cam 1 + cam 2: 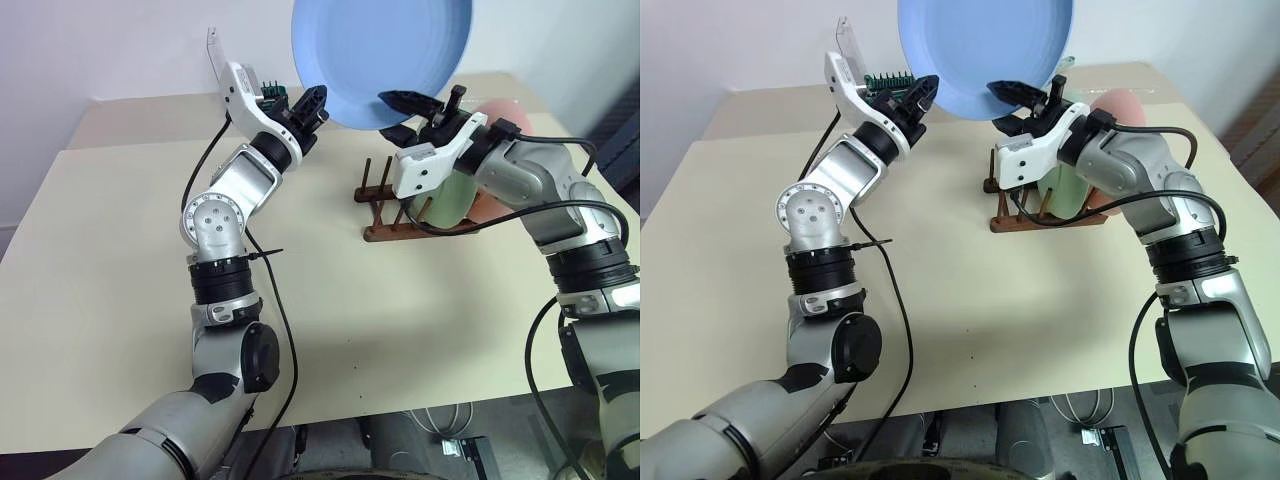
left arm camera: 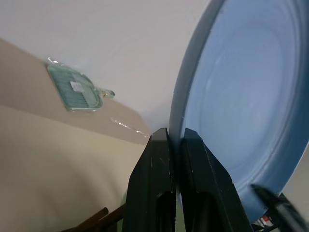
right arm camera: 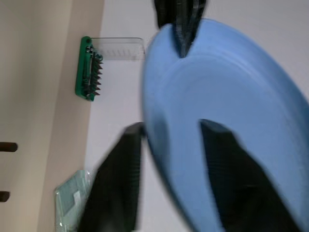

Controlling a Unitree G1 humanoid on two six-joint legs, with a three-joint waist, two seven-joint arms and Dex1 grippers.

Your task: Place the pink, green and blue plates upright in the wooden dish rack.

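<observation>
Beige tabletop, wooden dish rack [image 1: 392, 205] right of centre with green plate [image 1: 452, 200] and pink plate [image 1: 490, 155] already in. I've got the left gripper [image 1: 312, 104] clamped on the blue plate [image 1: 380, 55] at top centre, while the right gripper [image 1: 425, 103] straddles its rim, not clearly pinching yet. Looks like a handover, so the right should clamp first.

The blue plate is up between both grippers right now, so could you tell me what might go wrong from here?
1. The left gripper pinches the blue plate only at its rim, high above the table; a slip could drop it.
2. The right gripper straddles the same rim mid-handover; a poorly timed release could tip the plate.
3. The rack already holds the green plate and pink plate, so lowering the blue one could knock them.
</observation>
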